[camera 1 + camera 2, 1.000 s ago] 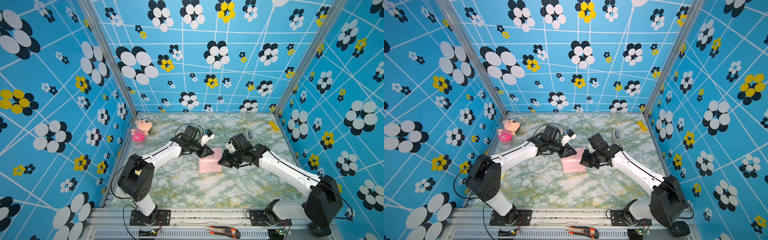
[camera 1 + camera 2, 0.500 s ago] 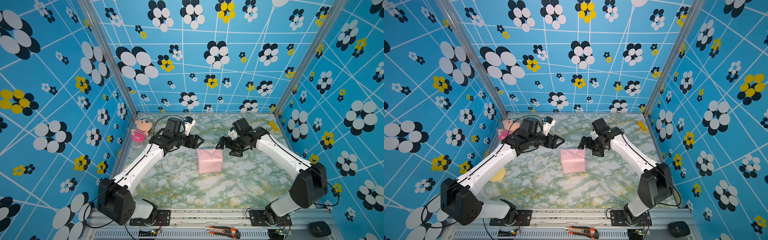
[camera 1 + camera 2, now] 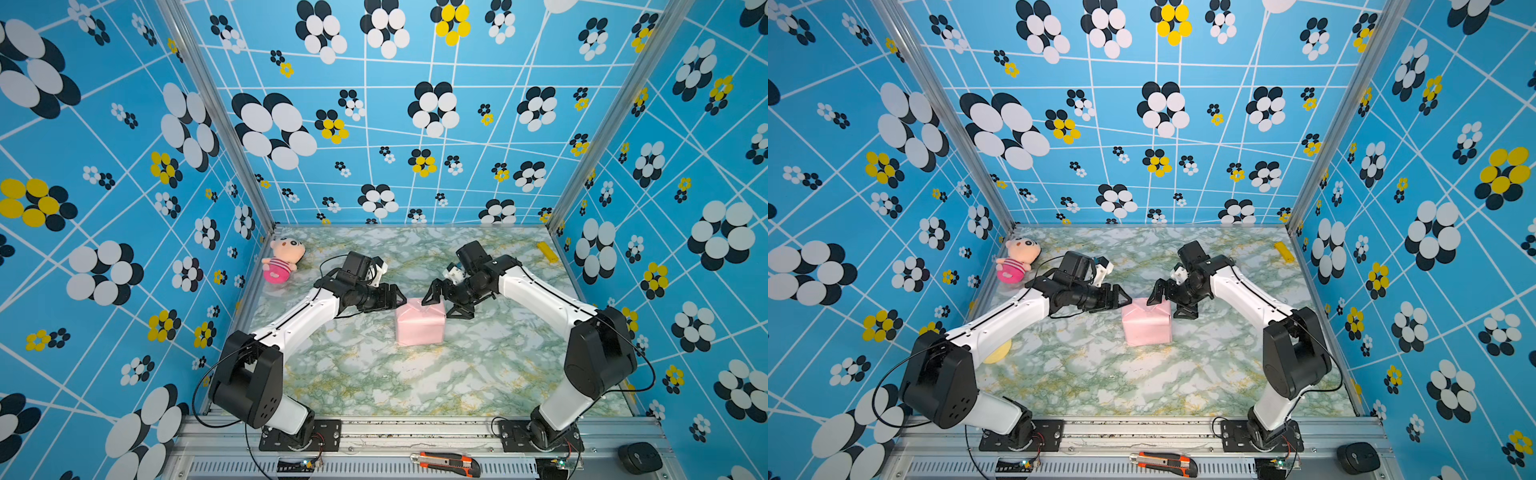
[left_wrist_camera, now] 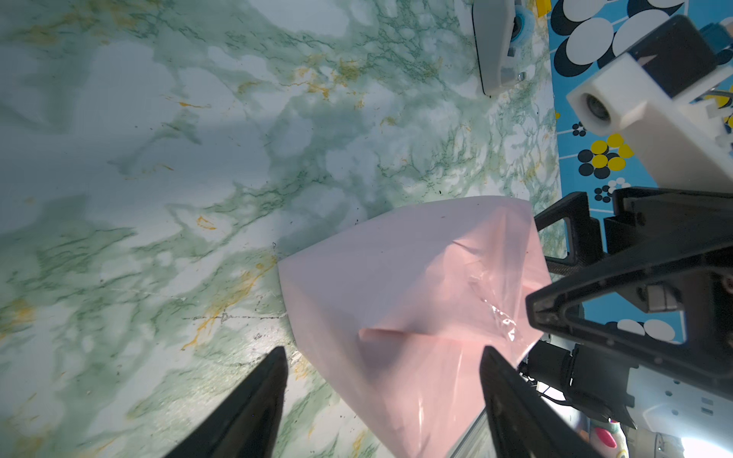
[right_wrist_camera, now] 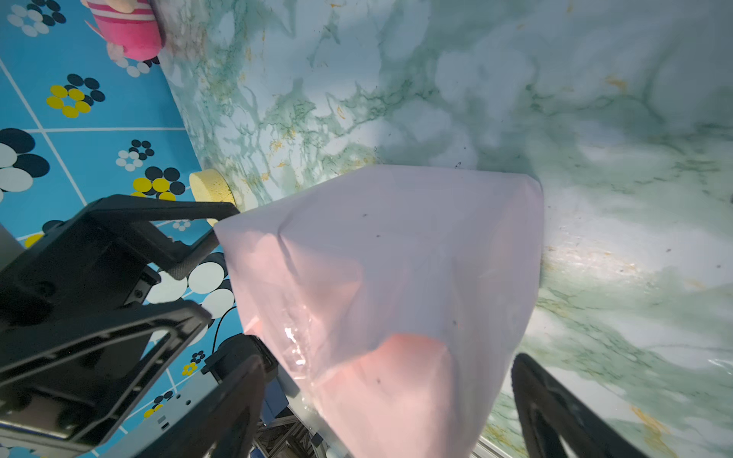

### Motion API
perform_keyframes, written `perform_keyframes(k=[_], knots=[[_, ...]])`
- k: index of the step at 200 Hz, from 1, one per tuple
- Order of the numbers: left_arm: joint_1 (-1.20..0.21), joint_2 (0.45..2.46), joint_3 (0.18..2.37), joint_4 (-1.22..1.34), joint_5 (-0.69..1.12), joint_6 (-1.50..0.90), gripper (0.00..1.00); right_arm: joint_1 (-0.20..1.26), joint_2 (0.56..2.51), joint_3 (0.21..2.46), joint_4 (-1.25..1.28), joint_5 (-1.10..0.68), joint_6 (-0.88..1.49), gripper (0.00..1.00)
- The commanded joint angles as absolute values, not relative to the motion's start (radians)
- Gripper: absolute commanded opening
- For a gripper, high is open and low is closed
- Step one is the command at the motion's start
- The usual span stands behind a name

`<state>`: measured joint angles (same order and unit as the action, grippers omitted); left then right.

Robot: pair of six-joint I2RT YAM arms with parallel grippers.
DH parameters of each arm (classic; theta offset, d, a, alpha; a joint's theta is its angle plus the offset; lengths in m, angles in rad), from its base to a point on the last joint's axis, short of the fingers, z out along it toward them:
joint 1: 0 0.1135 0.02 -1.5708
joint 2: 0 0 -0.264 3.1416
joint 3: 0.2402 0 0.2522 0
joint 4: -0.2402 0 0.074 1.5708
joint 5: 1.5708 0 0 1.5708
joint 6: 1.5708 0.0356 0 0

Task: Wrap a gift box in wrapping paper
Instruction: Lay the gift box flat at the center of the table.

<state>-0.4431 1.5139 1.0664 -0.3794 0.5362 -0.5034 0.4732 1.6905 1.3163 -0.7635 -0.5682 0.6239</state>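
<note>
Wrapped box [image 3: 420,322] sits mid-table [image 3: 374,374], upright, flat on its base. The paper [image 3: 1147,323] covers every face that shows, pink side out, so the box's own black card is seen nowhere.

Left claw [image 3: 397,297] is at the far top corner on its side, jaws apart. Right claw [image 3: 444,304] is at the opposite far top corner, jaws wide, one finger over the top & one down the side. Neither clamps anything. Both wrist views show the parcel btwn the open jaws w/ bare gaps each side (left claw [image 4: 382,357], right claw [image 5: 386,363]).

Why so, prob: the top folds meet there, and a shiny strip of tape [image 4: 499,317] lies over them. The claws flank the seam, and the folds are holding shape w/o help. Wrap looks about done.

Hard to tell:
- Whether any fingertip brushes the paper. Likely not, but the top views are too small to say.
- Tape shows only as a glint, edges unclear.
- Base & far face of the parcel are hidden.
- Tape dispenser [image 4: 496,43] is cut off at the frame edge.
- Yellow sponge [image 3: 998,353] is half under the left arm.
- Doll [image 3: 282,262] lies well apart in the far corner.
</note>
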Motion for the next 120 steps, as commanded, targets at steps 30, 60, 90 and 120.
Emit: perform_keyframes(k=[30, 60, 90, 120], knots=[[-0.488, 1.555, 1.022, -0.324, 0.591, -0.553, 0.67, 0.501, 1.692, 1.272, -0.733, -0.597, 0.657, 0.91], [-0.508, 1.556, 1.008, -0.289, 0.578, -0.562, 0.55, 0.507, 1.689, 1.249, -0.701, -0.583, 0.672, 0.82], [-0.521, 1.540, 0.993, -0.242, 0.555, -0.548, 0.45, 0.519, 1.680, 1.216, -0.619, -0.570, 0.695, 0.69], [-0.544, 1.515, 0.962, -0.135, 0.508, -0.526, 0.34, 0.532, 1.673, 1.207, -0.524, -0.526, 0.697, 0.54]])
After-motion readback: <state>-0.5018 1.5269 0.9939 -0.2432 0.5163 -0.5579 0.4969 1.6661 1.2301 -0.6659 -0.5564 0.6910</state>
